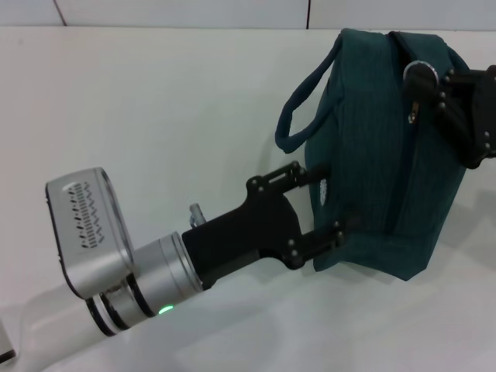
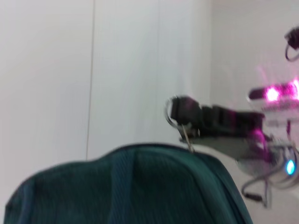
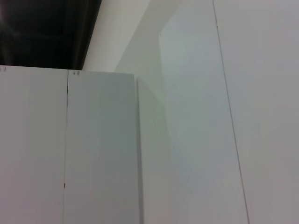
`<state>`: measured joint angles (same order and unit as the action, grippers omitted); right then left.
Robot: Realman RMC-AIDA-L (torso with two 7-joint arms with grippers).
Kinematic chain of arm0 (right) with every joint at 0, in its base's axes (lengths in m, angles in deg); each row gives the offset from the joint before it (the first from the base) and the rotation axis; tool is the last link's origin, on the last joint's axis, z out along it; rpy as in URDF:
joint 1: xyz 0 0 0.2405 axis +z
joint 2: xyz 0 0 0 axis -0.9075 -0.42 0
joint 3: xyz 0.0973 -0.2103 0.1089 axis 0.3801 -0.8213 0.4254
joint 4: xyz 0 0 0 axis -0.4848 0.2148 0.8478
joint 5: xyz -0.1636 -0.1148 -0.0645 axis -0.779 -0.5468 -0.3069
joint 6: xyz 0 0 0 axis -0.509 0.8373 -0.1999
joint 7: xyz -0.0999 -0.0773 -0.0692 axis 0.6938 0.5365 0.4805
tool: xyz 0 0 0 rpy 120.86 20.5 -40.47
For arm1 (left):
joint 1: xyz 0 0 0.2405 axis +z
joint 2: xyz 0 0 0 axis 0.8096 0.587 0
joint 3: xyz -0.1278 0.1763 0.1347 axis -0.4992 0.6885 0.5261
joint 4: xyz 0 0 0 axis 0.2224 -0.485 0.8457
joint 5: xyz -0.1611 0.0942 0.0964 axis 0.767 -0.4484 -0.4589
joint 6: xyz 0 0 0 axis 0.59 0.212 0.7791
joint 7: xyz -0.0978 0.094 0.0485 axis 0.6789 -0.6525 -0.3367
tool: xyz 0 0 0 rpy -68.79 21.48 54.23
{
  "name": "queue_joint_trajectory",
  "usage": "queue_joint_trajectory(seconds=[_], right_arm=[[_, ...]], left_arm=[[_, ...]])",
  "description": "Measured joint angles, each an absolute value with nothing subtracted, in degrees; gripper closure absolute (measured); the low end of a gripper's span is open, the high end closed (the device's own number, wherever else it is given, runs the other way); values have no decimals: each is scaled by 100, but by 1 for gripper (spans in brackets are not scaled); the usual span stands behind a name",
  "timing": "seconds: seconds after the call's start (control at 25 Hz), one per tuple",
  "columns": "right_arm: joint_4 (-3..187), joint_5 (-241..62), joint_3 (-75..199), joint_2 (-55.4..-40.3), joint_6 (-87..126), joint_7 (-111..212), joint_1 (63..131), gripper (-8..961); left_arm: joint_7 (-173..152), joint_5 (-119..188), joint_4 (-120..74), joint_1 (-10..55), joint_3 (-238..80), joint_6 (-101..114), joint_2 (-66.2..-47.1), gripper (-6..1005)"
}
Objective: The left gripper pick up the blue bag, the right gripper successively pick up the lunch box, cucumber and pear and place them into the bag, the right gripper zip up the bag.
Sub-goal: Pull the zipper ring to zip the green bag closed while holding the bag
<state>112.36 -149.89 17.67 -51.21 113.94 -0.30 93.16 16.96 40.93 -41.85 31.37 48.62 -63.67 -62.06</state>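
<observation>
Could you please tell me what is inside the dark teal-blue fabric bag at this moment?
The dark teal-blue fabric bag looks zipped, so its contents are hidden. The black right gripper is at its metal ring pull.

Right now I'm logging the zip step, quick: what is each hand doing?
Left hand: partly open at the side of the blue bag.
Right hand: at the bag's zipper ring pull, gripping it.
</observation>
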Motion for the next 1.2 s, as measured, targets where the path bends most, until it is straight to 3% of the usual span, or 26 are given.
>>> queue_joint_trajectory(seconds=[0.48, 0.72, 1.04, 1.2], right_arm=[[10719, -14838, 1761, -5135, 11484, 582, 9386, 933], [10573, -14725, 1758, -5135, 11572, 774, 9393, 933], [10437, -14682, 1772, -5135, 11626, 912, 9388, 932], [10427, -14633, 1783, -5135, 11652, 914, 9360, 932]], left_arm=[[1979, 4738, -4234, 2951, 4897, -6484, -6251, 110], [1949, 4889, -4215, 2859, 4901, -6409, -6250, 216], [1432, 4886, -4178, 2893, 4937, -6377, -6250, 436], [1203, 4813, -4179, 2891, 5040, -6435, -6218, 596]])
